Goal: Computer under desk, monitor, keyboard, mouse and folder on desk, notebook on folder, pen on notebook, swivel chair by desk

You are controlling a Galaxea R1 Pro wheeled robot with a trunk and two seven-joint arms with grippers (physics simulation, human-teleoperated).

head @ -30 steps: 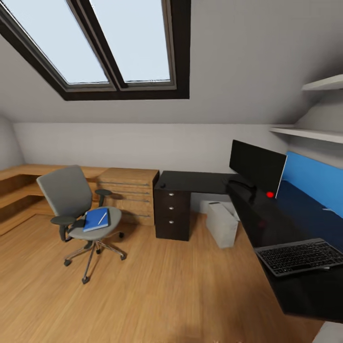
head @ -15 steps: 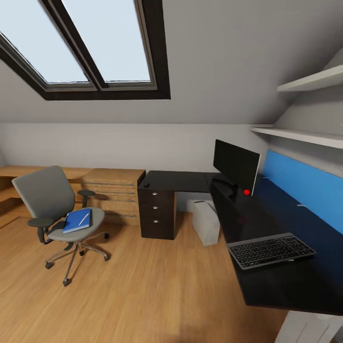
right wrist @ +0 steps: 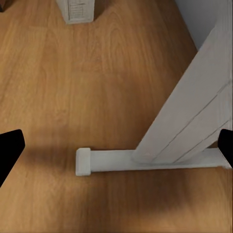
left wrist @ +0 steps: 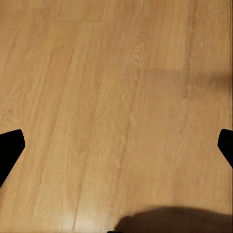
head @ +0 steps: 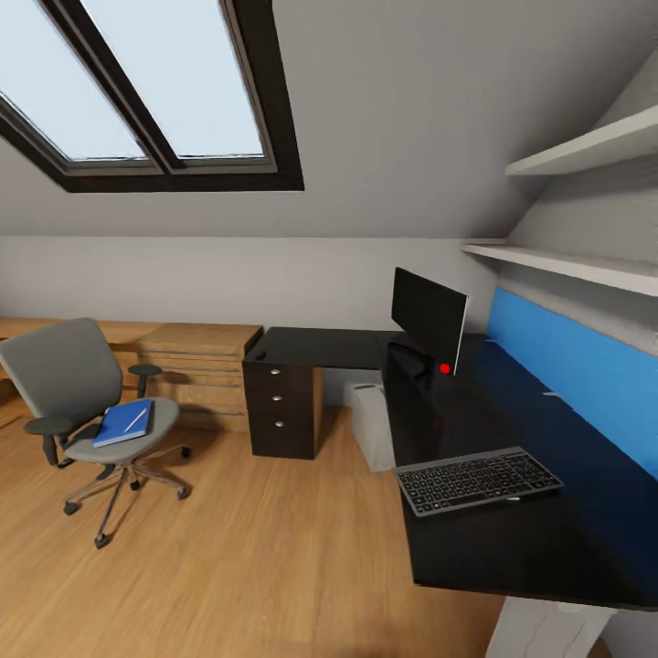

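The swivel chair (head: 68, 388) stands on the floor at the left, apart from the desk (head: 475, 539). On its seat lies the blue folder (head: 123, 424) with the white pen (head: 135, 419) on top. I cannot make out the notebook at this distance. On the black desk stand the monitor (head: 428, 315) and, nearer, the keyboard (head: 477, 479). A small dark lump, apparently the mouse (head: 259, 355), sits on the desk's far left end. Under the desk stands the grey-white computer (head: 370, 428). My left gripper (left wrist: 116, 148) is open over bare floor. My right gripper (right wrist: 116, 148) is open above the desk's white leg (right wrist: 184, 126).
A black three-drawer unit (head: 281, 408) carries the desk's left end, with a wooden dresser (head: 196, 366) beside it. A blue wall panel (head: 576, 366) and two white shelves (head: 567, 265) run along the right wall. Skylights (head: 137, 82) are overhead. Wood floor (head: 265, 557) stretches between chair and desk.
The whole head view has shifted: chair, drawer unit, monitor and keyboard all slide left in the picture and the desk's white leg comes into sight. Nothing in the room itself has moved.
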